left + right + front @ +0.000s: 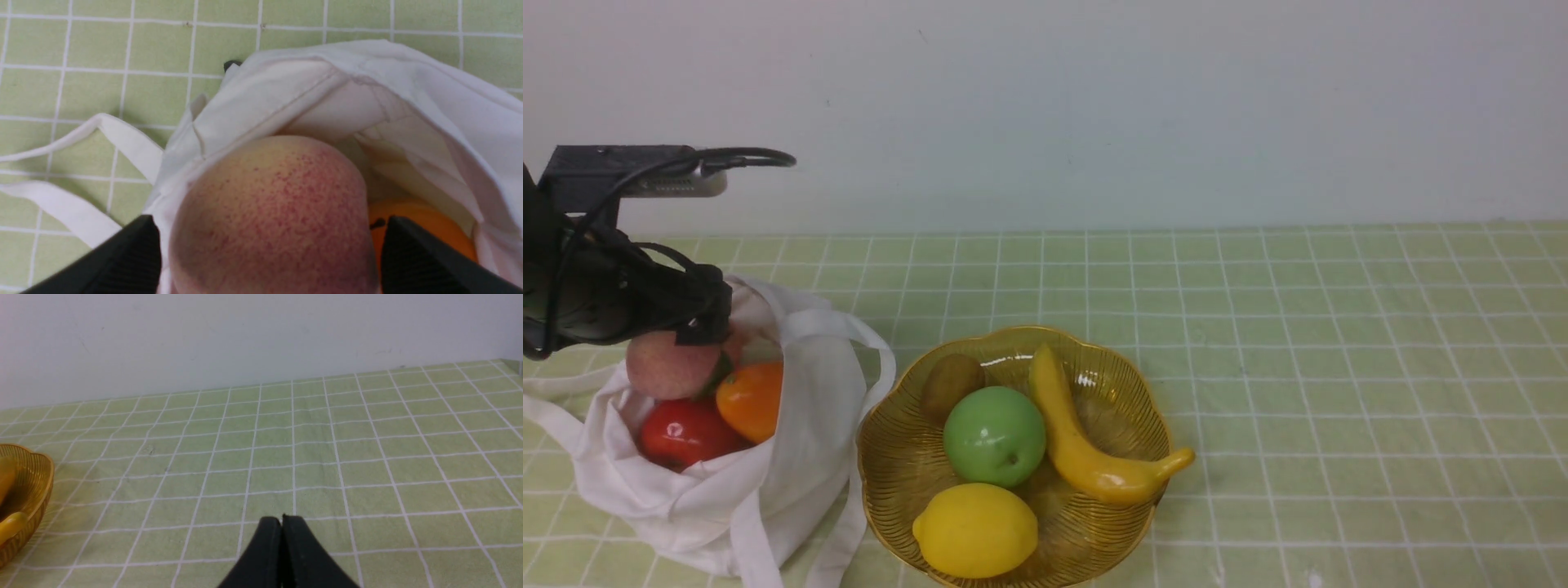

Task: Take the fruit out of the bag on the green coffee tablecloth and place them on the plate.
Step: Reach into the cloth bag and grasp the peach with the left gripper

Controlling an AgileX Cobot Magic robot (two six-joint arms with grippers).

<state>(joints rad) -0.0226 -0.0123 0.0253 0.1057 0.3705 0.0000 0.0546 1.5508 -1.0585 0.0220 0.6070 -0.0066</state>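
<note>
The white bag (800,425) lies open at the front left of the green tablecloth (1339,367). A red apple (686,431) and an orange citrus (752,400) lie in it. My left gripper (698,335) reaches down into the bag's mouth, open around the pink-speckled peach (670,367), which sits above the other fruit at the rim. In the left wrist view the black fingers (135,257) flank the peach (269,204), with the orange (429,220) behind and the bag (408,81) around it. The amber plate (1013,333) stands right of the bag. My right gripper (282,518) is shut and empty above bare cloth.
The plate holds a green apple (994,437), a lemon (974,529), a banana (1086,441) and a kiwi (952,384). The bag's straps (65,204) trail on the cloth. The plate's edge (36,473) shows in the right wrist view. A pale wall runs behind.
</note>
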